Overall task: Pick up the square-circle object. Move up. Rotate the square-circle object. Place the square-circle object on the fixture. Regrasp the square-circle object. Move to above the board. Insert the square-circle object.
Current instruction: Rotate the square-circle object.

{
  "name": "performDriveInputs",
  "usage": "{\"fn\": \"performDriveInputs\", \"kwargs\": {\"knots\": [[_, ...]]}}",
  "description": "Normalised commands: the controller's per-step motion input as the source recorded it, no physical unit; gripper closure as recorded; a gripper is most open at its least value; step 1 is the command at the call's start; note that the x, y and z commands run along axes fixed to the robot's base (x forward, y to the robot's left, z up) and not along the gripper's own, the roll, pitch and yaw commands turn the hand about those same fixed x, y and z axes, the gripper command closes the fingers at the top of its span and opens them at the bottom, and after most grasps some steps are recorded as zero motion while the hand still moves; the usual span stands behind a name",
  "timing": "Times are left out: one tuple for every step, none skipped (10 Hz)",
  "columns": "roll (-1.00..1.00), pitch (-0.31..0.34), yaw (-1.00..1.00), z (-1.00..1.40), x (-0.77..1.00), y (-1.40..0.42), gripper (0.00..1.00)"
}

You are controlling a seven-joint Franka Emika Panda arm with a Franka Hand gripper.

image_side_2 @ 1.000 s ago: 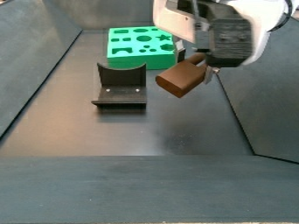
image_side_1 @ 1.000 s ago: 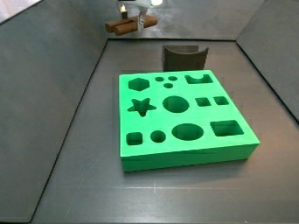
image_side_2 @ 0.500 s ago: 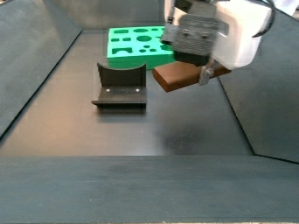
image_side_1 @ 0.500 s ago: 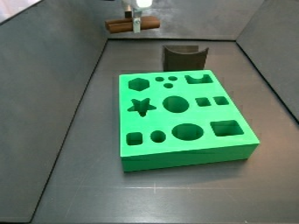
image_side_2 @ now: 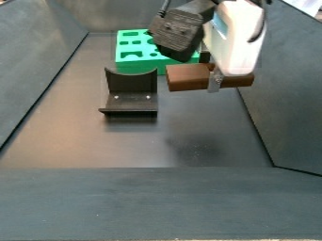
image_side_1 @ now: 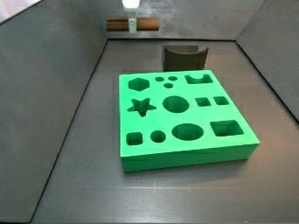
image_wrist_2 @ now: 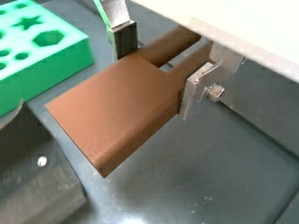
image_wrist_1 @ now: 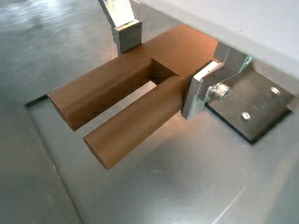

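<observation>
Since the earlier frames, the square-circle object point(image_side_2: 191, 77) has been turned from a slantwise pose to nearly square with the fixture, and it is now held in the air above the floor to the right of the fixture point(image_side_2: 130, 90). The gripper point(image_wrist_1: 165, 59) is closed on the piece, its silver fingers point(image_wrist_1: 200, 90) pressed against opposite sides near the closed end.

The step in hand is judged to be the rotation before placement on the fixture. It would be done well if the grip were kept firm, the turn finished squarely, and the piece brought over the fixture before any descent.

Two prong-like legs with a slot between them are shown in a wrist view, whereas a flat face is presented in a wrist view point(image_wrist_2: 122, 101). The board point(image_side_1: 181, 118) is seen whole in a side view, with the fixture behind it.
</observation>
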Motion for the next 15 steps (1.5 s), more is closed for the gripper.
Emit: {"fn": "performDriveInputs", "kwargs": {"knots": [[0.0, -0.008, -1.0, -0.01, 0.03, 0.01, 1.0], [0.0, -0.008, -1.0, -0.01, 0.03, 0.02, 1.0], [0.0, -0.008, -1.0, -0.01, 0.03, 0.02, 1.0], [0.0, -0.009, -1.0, -0.01, 0.03, 0.02, 1.0], [0.0, -0.009, -1.0, -0.01, 0.03, 0.02, 1.0], [-0.01, -0.01, -1.0, -0.01, 0.03, 0.02, 1.0], [-0.01, -0.01, -1.0, -0.01, 0.03, 0.02, 1.0], [-0.01, -0.011, -1.0, -0.01, 0.03, 0.02, 1.0], [-0.01, -0.011, -1.0, -0.01, 0.03, 0.02, 1.0], [-0.01, -0.012, -1.0, -0.01, 0.03, 0.02, 1.0], [-0.01, -0.013, -1.0, -0.01, 0.03, 0.02, 1.0], [-0.01, -0.014, -1.0, -0.01, 0.03, 0.02, 1.0], [-0.01, -0.015, -1.0, -0.01, 0.03, 0.02, 1.0], [-0.01, -0.017, -1.0, -0.01, 0.03, 0.02, 1.0], [-0.01, -0.018, -1.0, -0.01, 0.03, 0.02, 1.0]]}}
